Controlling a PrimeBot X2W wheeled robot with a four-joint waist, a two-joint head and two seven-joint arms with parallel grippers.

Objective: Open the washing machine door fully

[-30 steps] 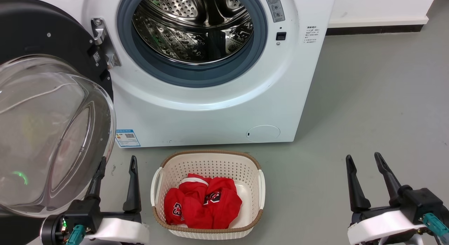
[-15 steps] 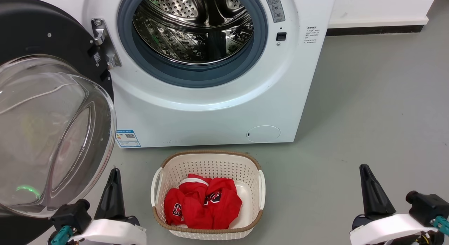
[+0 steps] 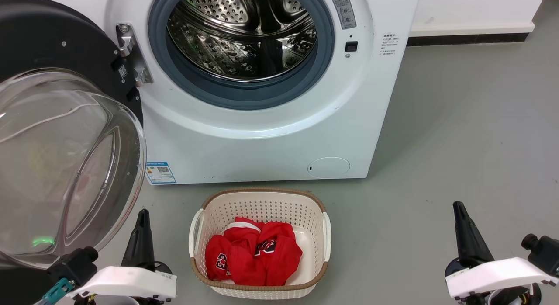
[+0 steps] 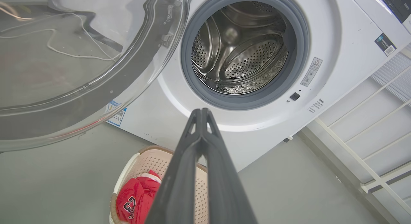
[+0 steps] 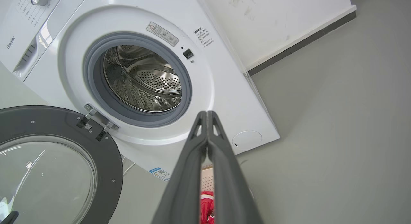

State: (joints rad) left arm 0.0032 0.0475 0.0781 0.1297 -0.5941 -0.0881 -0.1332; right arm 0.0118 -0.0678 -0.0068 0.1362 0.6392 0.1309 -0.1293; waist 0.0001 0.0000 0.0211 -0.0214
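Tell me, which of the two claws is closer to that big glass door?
The left gripper, at the head view's lower left, just beside the washing machine door. The right gripper sits far off, beyond the basket.

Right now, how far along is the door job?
Done: the door is swung wide to the left, drum opening fully uncovered. In hand: nothing; left gripper and right gripper are shut, empty, apart from the door. Left: probably nothing, unless the hinge allows more swing.
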